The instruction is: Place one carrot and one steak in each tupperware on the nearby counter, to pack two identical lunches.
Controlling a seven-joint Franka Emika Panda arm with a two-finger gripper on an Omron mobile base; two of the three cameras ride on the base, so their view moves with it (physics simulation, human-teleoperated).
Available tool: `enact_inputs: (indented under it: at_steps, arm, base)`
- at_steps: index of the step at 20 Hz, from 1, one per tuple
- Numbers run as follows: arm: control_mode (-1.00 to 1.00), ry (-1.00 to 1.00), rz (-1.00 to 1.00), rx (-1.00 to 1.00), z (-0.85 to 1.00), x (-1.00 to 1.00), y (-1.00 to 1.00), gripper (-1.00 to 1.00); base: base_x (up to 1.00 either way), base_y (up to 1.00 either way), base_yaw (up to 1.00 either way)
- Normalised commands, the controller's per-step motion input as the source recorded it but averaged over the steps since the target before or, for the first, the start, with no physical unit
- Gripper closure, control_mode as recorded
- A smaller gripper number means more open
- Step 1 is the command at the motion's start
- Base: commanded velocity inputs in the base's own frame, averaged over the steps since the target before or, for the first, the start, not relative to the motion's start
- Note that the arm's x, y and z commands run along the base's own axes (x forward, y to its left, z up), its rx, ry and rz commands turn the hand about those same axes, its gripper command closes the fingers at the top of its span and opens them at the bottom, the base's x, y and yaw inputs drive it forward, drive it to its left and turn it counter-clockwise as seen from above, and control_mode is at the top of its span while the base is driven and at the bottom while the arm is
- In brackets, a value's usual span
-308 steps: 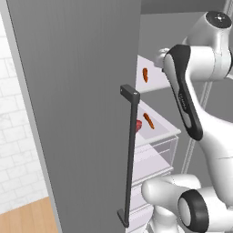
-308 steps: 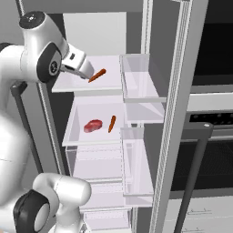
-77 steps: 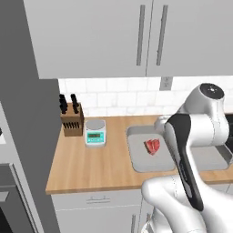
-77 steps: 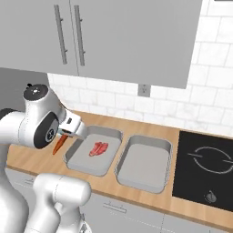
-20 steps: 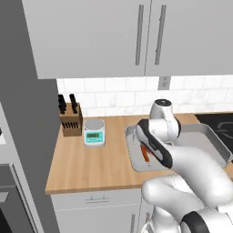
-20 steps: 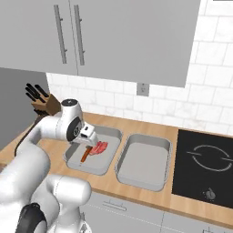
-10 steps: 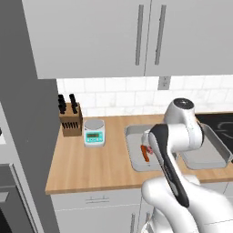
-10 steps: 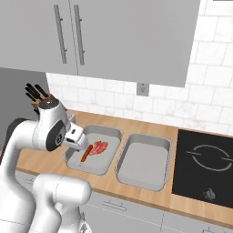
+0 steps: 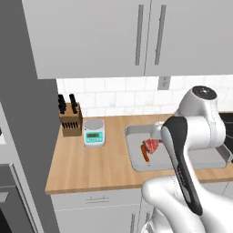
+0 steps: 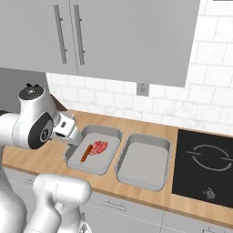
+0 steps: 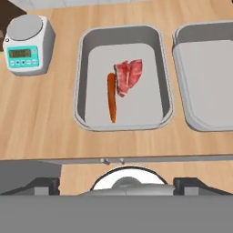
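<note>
White arm (image 10: 34,125) above left tupperware (image 11: 86,68)

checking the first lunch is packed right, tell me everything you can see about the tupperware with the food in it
The filled tupperware is a shallow grey rectangular tray with rounded corners, a wide rim and a paler flat floor. It sits flat on the wooden counter, between the teal-and-white scale and the second tupperware, apart from both. Inside lie one orange carrot, stretched along the tray's length, and one red steak beside it, their edges touching or nearly so. It has no lid, and nothing grips it.
</note>
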Motion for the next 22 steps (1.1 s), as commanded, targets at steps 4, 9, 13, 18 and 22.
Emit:
enact_inputs:
  at_steps: [4,9,13,18,22]
  arm:
    - [-1.00,-0.01,0.00,0.04,0.49,-0.52,-0.30,-1.00]
    - [-1.00,-0.01,0.00,0.00,0.37,-0.31,-0.01,-1.00]
    - [-1.00,-0.14,0.00,0.00,0.22,-0.07,0.00,-1.00]
    - [-1.00,-0.29,0.00,0.00,0.22,-0.40,0.00,-1.00]
    - [1.00,-0.07,0.00,0.00,0.05,-0.12,0.00,-1.00]
  base:
    - [0.00,0.00,0.00]
    - [0.00,0.00,0.00]
    - [0.00,0.00,0.00]
    - [0.00,0.00,0.00]
    - [-0.52,0.00,0.00]
